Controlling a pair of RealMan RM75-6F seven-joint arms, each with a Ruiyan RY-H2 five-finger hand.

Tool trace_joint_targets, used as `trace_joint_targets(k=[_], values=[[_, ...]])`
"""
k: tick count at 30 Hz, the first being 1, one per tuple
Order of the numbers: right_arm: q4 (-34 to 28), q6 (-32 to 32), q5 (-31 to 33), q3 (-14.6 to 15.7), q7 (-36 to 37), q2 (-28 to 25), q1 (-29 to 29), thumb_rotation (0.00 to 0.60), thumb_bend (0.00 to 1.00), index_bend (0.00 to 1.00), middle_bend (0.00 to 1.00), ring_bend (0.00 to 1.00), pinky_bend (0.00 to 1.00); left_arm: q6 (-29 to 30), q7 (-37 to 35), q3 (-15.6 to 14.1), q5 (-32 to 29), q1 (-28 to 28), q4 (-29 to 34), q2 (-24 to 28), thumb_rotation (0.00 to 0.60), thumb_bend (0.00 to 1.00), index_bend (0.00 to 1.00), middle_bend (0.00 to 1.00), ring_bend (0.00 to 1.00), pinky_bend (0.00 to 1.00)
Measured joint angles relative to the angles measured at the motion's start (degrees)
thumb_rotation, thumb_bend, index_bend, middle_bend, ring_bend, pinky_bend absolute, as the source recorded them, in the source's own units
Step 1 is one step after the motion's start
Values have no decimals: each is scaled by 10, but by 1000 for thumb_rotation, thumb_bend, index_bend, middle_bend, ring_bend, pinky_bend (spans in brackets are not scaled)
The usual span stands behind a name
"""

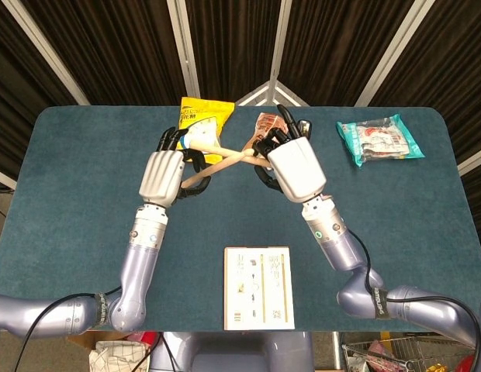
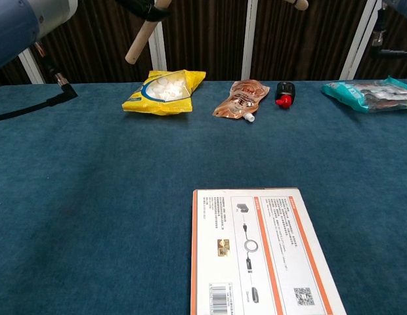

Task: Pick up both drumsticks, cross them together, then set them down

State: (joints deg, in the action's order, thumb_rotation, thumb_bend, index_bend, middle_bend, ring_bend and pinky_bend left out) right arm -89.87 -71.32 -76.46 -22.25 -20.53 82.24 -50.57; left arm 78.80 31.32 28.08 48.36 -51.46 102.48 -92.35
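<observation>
wooden drumsticks, two of them, are up in the air between my hands and crossed in an x above the far middle of the blue table (image 1: pixel 77 194). much of each stick is hidden from the head view: my left hand (image 1: pixel 164 174) covers the grip of one drumstick (image 1: pixel 200 177), and my right hand (image 1: pixel 293 164) covers the grip of the other drumstick (image 1: pixel 217 149), so only the middle lengths, the tips and the crossing show. the chest view cuts nearly everything off at its top edge; only a butt end of one stick (image 2: pixel 139 42) and a small stub of the other (image 2: pixel 297 4) hang into it, and my hands are barely there.

my left hand has its pale back turned up, dark fingers curled around its stick. my right hand is also back-up, tilted, fingers wrapped on its stick, with some dark fingertips poking out toward the far side. both forearms rise from the near edge and lean in toward each other.

behind the sticks on the cloth lie a yellow snack bag (image 2: pixel 165 91), a brown spouted pouch (image 2: pixel 240 98) and a small red and black object (image 2: pixel 285 94) that i cannot make out. a teal packet (image 1: pixel 378 139) lies far right, and a printed box (image 1: pixel 257 287) sits near me.
</observation>
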Motion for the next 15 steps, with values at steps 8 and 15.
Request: trace_joint_targets(k=[8, 15], values=[[3, 0, 1, 5, -2, 2, 1, 600, 488, 708, 628, 382, 15, 6, 8, -1, -5, -3, 5, -3, 600, 470, 657, 606, 120, 26], [3, -5, -1, 5, 2, 0, 4, 600, 487, 708, 628, 382, 19, 9, 15, -3, -9, -5, 3, -2, 600, 469, 657, 607, 120, 26]])
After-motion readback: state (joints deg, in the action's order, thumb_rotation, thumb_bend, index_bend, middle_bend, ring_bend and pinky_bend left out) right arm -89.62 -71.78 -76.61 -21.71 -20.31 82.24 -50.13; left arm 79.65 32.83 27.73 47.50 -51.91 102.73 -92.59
